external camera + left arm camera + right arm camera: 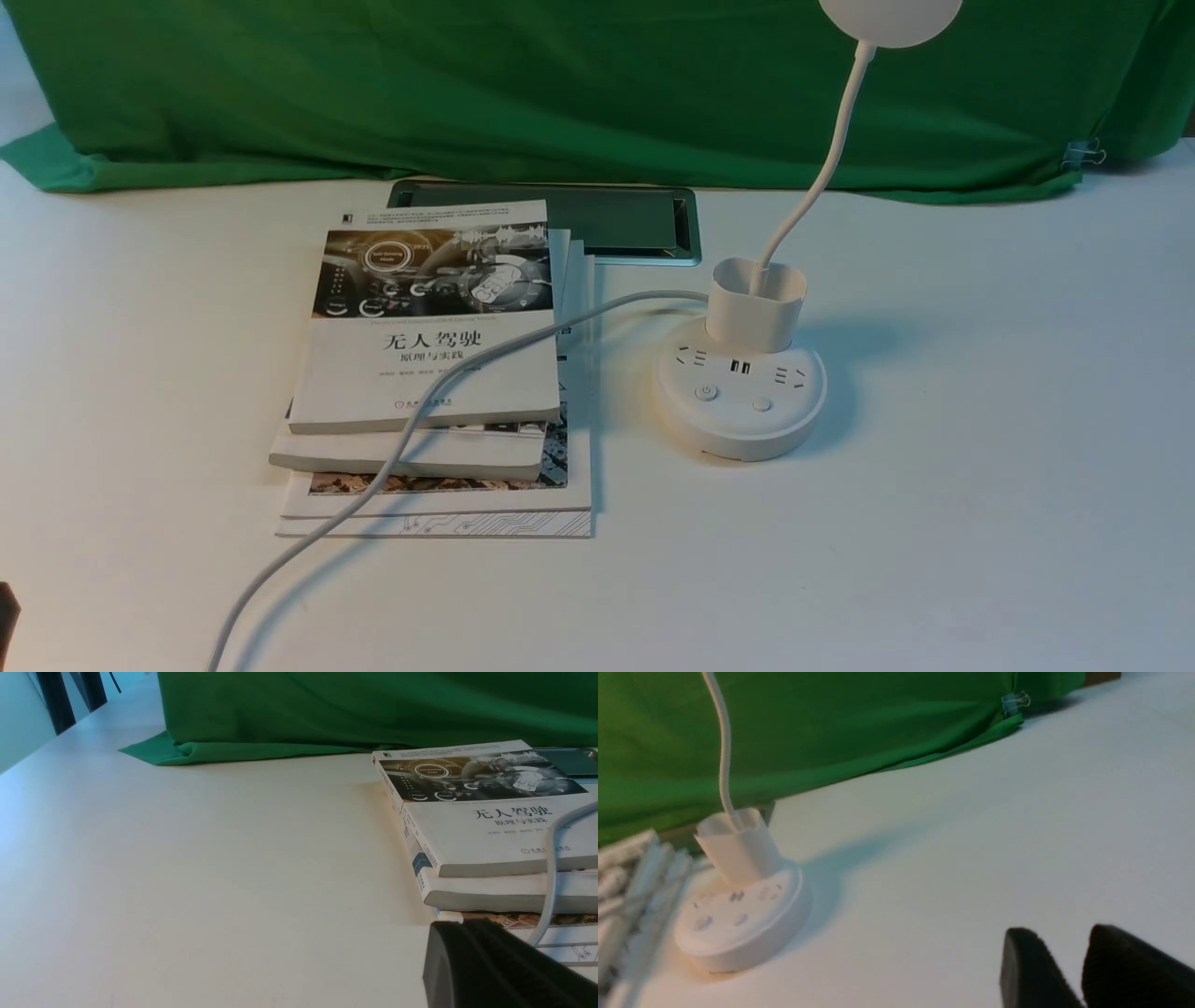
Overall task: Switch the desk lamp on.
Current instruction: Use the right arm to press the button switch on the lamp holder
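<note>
White table [980, 523], green backdrop cloth [467, 84], desk lamp [739, 401]

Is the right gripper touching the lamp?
Apart. The right wrist view shows bare table between the right gripper and the lamp.

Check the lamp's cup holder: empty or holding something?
Empty. In the front view the cup holder of the desk lamp shows only the neck rising from it, nothing else inside.
</note>
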`<action>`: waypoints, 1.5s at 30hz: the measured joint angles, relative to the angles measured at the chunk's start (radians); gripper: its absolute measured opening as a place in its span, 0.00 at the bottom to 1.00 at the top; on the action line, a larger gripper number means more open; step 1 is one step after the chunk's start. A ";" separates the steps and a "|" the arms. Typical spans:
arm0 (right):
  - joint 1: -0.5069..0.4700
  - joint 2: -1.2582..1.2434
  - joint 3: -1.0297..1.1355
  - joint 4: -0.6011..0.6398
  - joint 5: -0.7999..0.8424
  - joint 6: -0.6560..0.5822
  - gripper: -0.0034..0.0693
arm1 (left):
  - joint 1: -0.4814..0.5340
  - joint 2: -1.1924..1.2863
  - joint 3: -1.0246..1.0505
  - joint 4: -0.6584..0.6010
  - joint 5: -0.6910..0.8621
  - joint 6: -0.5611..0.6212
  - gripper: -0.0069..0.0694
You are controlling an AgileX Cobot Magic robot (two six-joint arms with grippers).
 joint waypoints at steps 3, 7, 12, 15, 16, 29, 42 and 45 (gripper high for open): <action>0.000 0.000 0.000 0.077 0.000 0.372 0.37 | 0.000 0.000 0.000 0.000 0.000 0.000 0.12; 0.000 0.000 0.000 0.106 0.002 0.648 0.37 | 0.000 0.000 0.000 0.000 0.000 0.000 0.12; 0.000 0.000 0.000 0.098 0.004 0.612 0.37 | 0.000 0.000 0.000 0.000 0.000 0.000 0.12; 0.000 0.000 0.000 0.085 0.002 0.530 0.37 | 0.000 0.000 0.000 0.000 0.000 0.000 0.12; 0.000 0.000 0.000 0.083 0.002 0.530 0.37 | 0.000 0.000 0.000 0.000 0.000 0.000 0.12; 0.150 0.237 -0.371 0.112 0.032 -0.248 0.10 | 0.000 0.000 0.000 0.000 0.000 0.000 0.12; 0.290 0.925 -1.018 0.115 0.676 -0.803 0.09 | 0.000 0.000 0.000 0.000 0.000 0.000 0.12; 0.359 1.021 -1.058 0.115 0.705 -0.826 0.09 | 0.000 0.000 0.000 0.000 0.000 0.000 0.12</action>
